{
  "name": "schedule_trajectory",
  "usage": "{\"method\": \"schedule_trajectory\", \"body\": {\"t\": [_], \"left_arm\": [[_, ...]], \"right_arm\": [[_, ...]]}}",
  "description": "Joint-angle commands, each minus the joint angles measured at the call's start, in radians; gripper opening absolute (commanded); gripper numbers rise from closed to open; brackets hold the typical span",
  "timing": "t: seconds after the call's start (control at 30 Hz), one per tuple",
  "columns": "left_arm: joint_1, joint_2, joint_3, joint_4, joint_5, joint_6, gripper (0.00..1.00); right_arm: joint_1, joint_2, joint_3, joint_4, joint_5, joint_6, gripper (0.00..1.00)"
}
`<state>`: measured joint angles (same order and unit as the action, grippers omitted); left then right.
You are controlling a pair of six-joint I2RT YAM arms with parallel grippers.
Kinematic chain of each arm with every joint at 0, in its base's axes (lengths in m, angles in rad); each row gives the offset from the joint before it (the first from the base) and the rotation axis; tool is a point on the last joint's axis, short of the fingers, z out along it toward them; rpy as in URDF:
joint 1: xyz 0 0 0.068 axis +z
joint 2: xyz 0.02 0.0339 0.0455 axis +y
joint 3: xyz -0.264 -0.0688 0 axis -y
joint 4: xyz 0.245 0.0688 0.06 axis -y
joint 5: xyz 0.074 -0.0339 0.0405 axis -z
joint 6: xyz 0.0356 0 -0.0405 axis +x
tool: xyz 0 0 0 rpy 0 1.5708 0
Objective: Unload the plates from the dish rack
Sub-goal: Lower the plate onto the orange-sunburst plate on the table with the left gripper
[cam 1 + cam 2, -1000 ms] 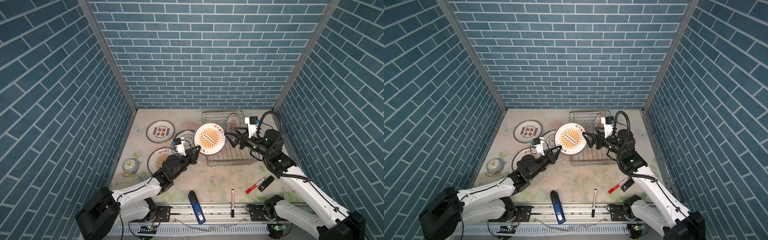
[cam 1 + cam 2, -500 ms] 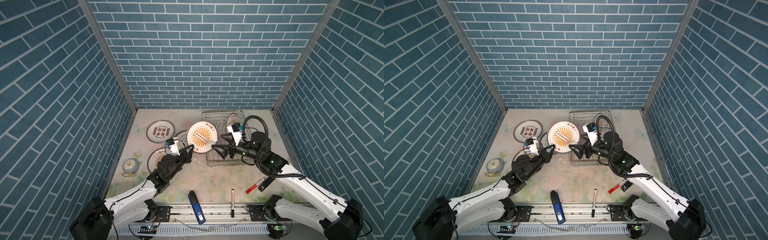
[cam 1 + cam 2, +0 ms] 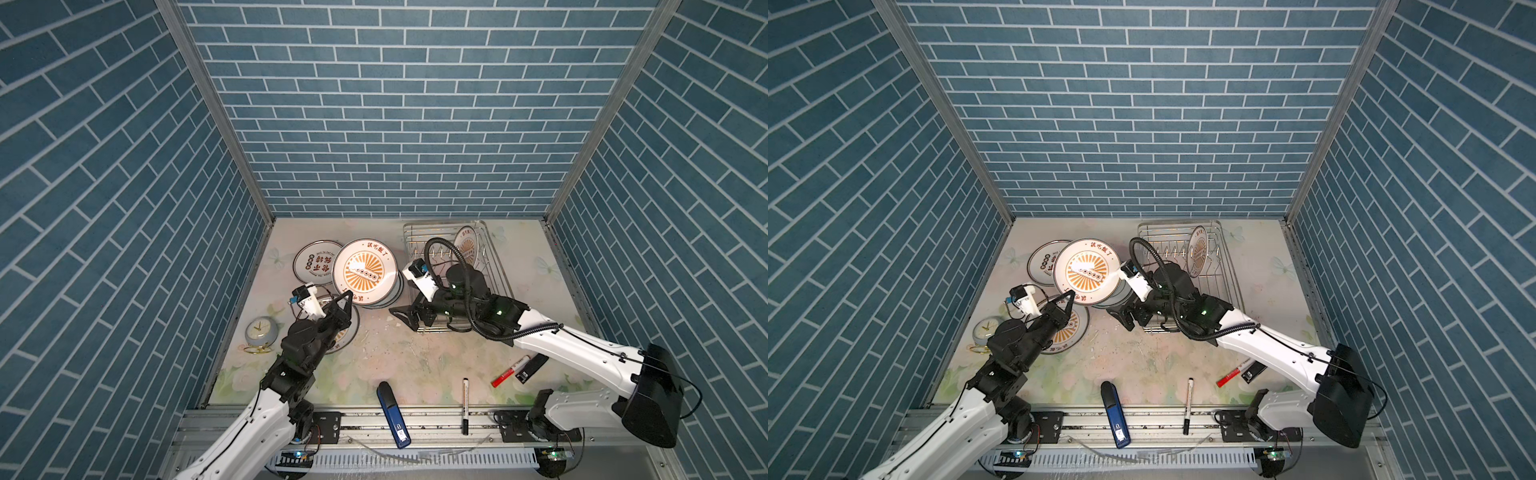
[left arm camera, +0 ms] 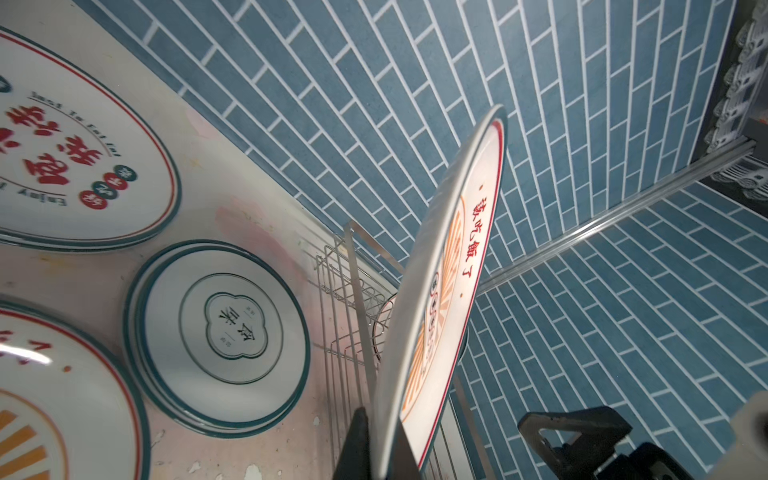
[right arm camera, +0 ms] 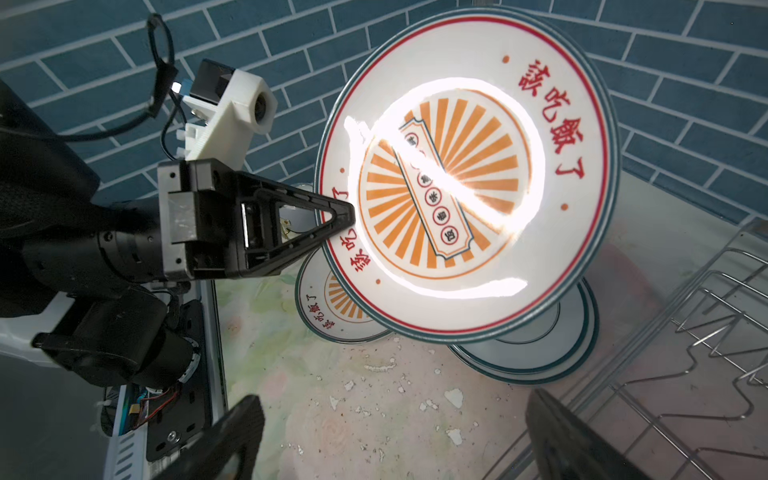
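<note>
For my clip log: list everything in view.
held plate: one, orange sunburst, tilted above the table
dish rack: one, silver, far right
racked plate: one, white, upright in rack
red-lettered plate: at least one, white, far left
quatrefoil plates: pile, white, below held plate
sunburst plate: one, white, under left arm
clock: one, white, left edge
red marker: one, front right
black marker: one, front
blue case: one, front
black block: one, beside red marker
left gripper: shut on held plate
right gripper: open, beside rack

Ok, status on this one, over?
Left hand shut on sunburst plate, tilted above stacked plates. Right hand open, empty, beside dish rack. One plate standing in rack. Nothing between plate and stack.
</note>
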<state>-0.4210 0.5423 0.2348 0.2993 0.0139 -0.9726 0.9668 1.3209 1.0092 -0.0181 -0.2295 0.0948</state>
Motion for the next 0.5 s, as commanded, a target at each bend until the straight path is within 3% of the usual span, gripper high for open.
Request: {"method": "schedule_trajectory", "body": {"t": [0.0, 0.13, 0.47], "left_arm": [[0.080, -0.054, -0.010, -0.171, 0.069, -0.064, 0.00], [0.141, -0.127, -0.012, -0.313, 0.066, -0.093, 0.00], [0.172, -0.230, -0.011, -0.569, -0.017, -0.159, 0.00]], "right_arm": [[0.010, 0.020, 0.041, 0.015, 0.051, -0.039, 0.99], [0.013, 0.071, 0.055, 0.053, 0.054, -0.012, 0.99], [0.017, 0.188, 0.087, 0.152, 0.051, 0.023, 0.99]]}}
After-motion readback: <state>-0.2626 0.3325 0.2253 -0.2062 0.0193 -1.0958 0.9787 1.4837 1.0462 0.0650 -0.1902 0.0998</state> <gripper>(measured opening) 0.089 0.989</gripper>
